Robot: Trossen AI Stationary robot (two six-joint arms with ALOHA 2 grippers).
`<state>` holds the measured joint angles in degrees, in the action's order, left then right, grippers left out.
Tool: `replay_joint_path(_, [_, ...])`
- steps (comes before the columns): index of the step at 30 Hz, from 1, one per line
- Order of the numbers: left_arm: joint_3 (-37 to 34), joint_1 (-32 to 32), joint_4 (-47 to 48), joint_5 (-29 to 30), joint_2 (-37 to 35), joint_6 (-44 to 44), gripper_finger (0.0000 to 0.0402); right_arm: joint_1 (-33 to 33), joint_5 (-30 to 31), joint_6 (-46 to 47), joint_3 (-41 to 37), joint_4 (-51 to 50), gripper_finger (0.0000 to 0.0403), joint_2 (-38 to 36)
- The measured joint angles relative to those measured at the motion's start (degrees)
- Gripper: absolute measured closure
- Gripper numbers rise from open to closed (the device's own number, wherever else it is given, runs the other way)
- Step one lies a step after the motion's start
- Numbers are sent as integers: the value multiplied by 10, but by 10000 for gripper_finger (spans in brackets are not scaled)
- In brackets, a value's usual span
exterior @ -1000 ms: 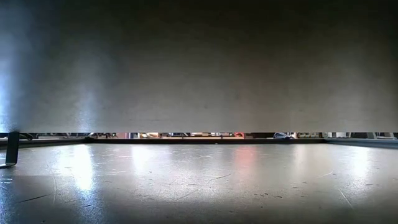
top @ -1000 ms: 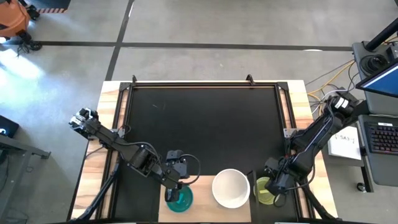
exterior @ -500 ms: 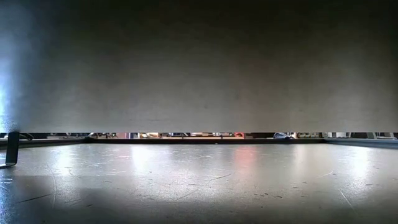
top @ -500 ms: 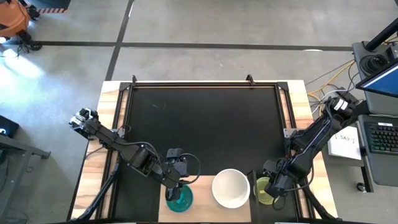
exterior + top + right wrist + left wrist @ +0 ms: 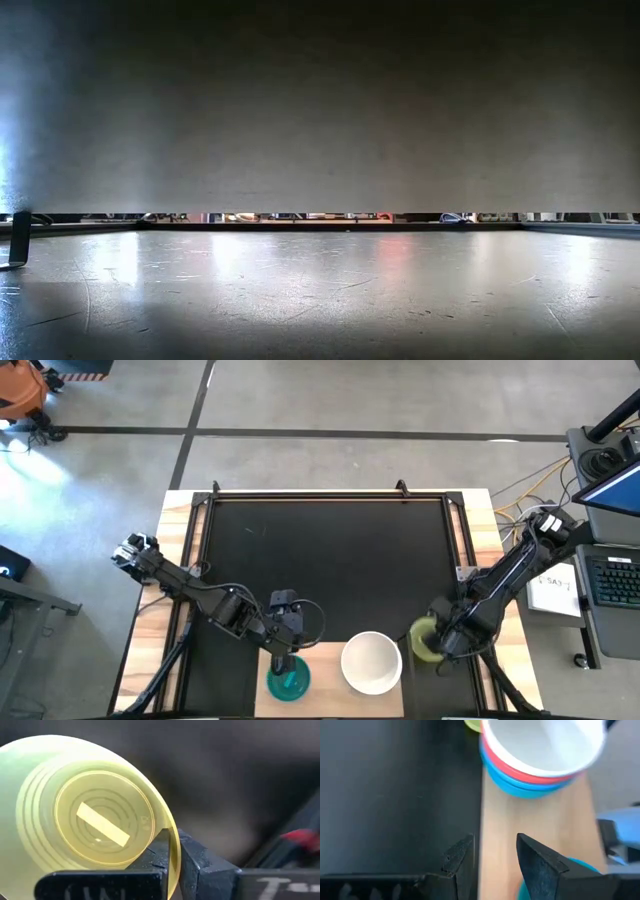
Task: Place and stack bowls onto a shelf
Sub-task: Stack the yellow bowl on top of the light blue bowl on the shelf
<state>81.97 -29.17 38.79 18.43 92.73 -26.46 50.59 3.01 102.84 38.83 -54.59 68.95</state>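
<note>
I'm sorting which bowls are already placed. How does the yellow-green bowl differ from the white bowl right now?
The yellow-green bowl is pinched by its rim in the shut right gripper and tipped on edge, its inside showing; the white bowl sits upright, free of any gripper. The white bowl looks larger. It tops a stack on red and blue bowls on the shelf; the yellow-green one is alone. Both are round.

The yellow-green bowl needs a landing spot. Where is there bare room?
Free: the black mat, and shelf wood between the white-topped stack and teal bowl. Crowded: where the right claw grips the yellow-green bowl.
</note>
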Motion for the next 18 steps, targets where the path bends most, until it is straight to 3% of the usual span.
replay_joint_path(4, [0, 6, 8, 44, 0, 1, 272, -20, 101, 81, 0, -101, 394, -24])
replay_joint_path(7, [0, 13, 14, 71, 0, 5, 272, -38, 205, 138, -1, -111, 394, -42])
replay_joint_path(18, [0, 42, 6, 190, 0, 30, 272, -130, 546, 76, 38, -73, 394, -35])
